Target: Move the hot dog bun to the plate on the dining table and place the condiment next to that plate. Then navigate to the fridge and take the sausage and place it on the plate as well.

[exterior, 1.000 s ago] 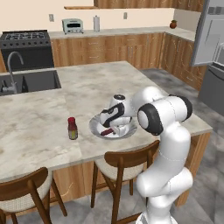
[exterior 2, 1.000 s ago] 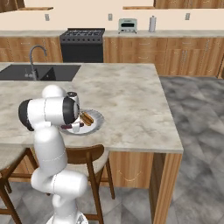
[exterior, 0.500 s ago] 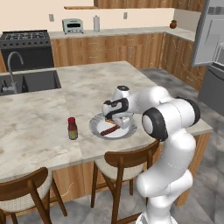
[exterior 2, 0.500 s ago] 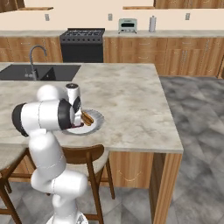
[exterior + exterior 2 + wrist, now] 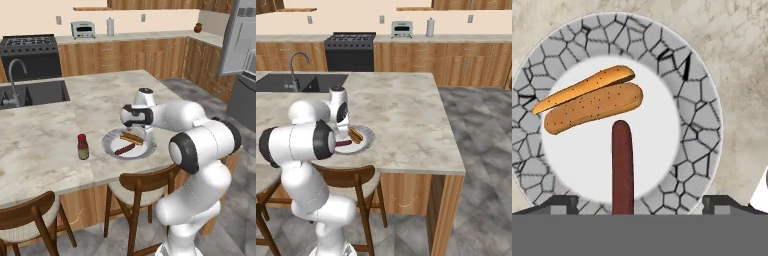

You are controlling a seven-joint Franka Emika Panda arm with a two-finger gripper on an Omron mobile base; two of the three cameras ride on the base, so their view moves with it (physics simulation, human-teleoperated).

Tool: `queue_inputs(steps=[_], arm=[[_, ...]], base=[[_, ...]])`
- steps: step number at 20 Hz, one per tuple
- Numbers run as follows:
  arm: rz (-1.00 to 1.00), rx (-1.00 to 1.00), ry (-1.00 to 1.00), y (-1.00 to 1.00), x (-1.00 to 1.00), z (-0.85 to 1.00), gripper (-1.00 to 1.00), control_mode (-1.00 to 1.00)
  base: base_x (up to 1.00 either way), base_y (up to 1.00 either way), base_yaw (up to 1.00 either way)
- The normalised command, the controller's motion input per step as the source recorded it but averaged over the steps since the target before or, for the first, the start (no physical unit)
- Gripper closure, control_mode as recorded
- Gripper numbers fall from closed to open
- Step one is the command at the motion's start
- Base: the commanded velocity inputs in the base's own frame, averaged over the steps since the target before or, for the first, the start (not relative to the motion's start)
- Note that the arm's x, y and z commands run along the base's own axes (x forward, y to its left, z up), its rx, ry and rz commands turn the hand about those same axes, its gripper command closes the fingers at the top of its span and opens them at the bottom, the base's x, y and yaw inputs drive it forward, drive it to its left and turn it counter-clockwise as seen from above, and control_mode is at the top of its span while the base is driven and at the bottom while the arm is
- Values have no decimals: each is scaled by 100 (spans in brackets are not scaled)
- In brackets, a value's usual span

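On the dining table point(image 5: 45, 140) the round pale plate point(image 5: 112, 140) holds the tan hot dog bun point(image 5: 131, 137) and the dark red-brown sausage point(image 5: 125, 149), lying side by side. The condiment point(image 5: 83, 146) stands upright just left of the plate, apart from it. My gripper point(image 5: 141, 131) hangs open a little above the plate, holding nothing. From the hand, the bun point(image 5: 592, 100) lies across the plate point(image 5: 697, 100), the sausage point(image 5: 622, 167) runs towards the gripper point(image 5: 640, 202), and the fingertips point(image 5: 562, 202) stand wide either side of it. From the right, the bun point(image 5: 355, 134) shows beside my gripper point(image 5: 342, 124).
The fridge point(image 5: 240, 35) stands at the far right with its grey door swung open. A sink with a tap point(image 5: 17, 75) is set into the table's far left. Two wooden chairs point(image 5: 142, 185) are tucked under the near edge. A stove point(image 5: 348, 47) stands by the back wall.
The gripper has opened and let go of the sausage, which now lies on the plate beside the bun. The hand has risen from the plate.
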Motion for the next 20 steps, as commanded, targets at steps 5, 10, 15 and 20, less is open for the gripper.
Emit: queue_inputs(steps=[5,10,15,20], arm=[[0,0,-2,0,-65,21,-100,-100],[0,-1,-10,-4,-77,38,-100,-100],[0,0,-8,-17,-68,50,-100,-100],[0,-1,-13,-25,-63,61,-100,-100]], base=[[0,0,0],[0,0,0],[0,0,0],[0,0,0]])
